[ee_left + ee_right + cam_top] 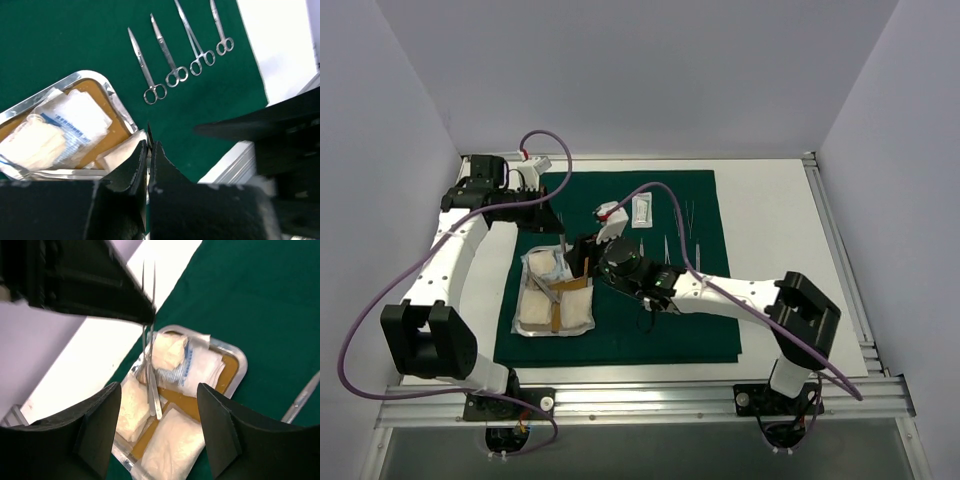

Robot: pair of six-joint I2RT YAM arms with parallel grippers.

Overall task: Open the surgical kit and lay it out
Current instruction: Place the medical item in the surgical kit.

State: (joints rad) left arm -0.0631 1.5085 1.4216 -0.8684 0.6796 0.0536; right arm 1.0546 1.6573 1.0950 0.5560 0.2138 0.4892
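Near the left side of the green drape [620, 340] sits the steel tray [240, 357], with gauze packets [167, 445] on its tan liner [175, 401]. Over it hangs the right gripper [159, 392], jaws spread wide, gripping nothing. Just beyond, the left gripper [149, 165] is pinched tight on the tweezers [151, 365], which point up, away from the tray. Farther right, four ring-handled instruments [165, 47] lie side by side on the drape

Matt cloth drape [60, 35], shiny steel tray [121, 109], polished metal scissors [141, 61]
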